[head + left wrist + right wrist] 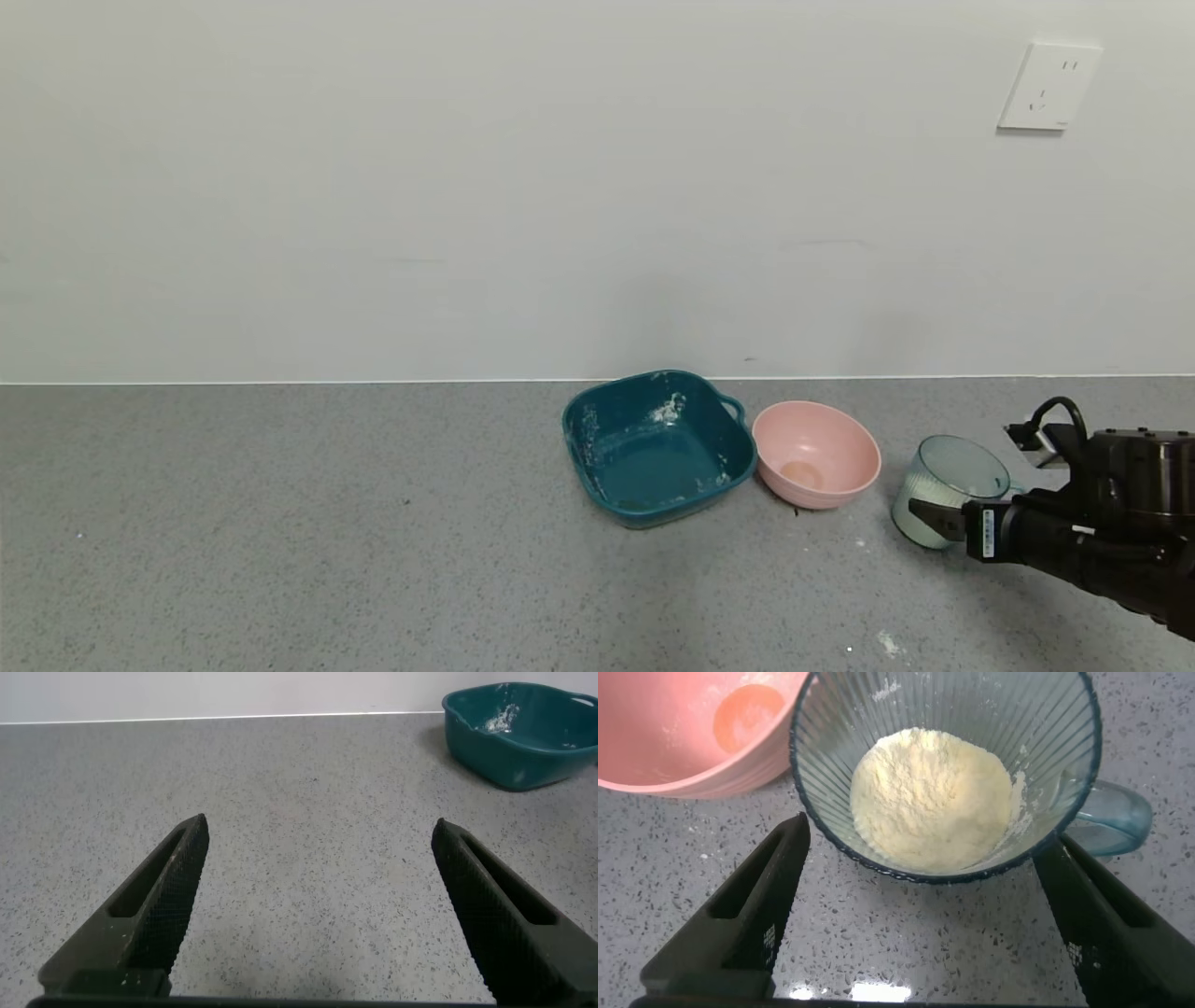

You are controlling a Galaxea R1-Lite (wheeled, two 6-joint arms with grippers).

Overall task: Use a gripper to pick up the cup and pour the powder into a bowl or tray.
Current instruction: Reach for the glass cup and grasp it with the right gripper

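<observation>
The cup [945,471] is a ribbed pale blue-green mug standing upright on the counter, right of the pink bowl [815,455]. In the right wrist view the cup [1046,728] holds a heap of cream powder [929,798], its handle [1116,821] points sideways, and the pink bowl [673,737] stands close beside it. My right gripper [934,511] is open at the cup's near side. Its fingers [766,905] stand wide on either side of the cup's rim without closing on it. My left gripper [320,826] is open and empty over bare counter, out of the head view.
A square dark teal dish [653,448] with white smears stands left of the pink bowl, near the wall; it also shows in the left wrist view [523,733]. Small white specks [887,642] lie on the grey counter [280,541] in front of the cup.
</observation>
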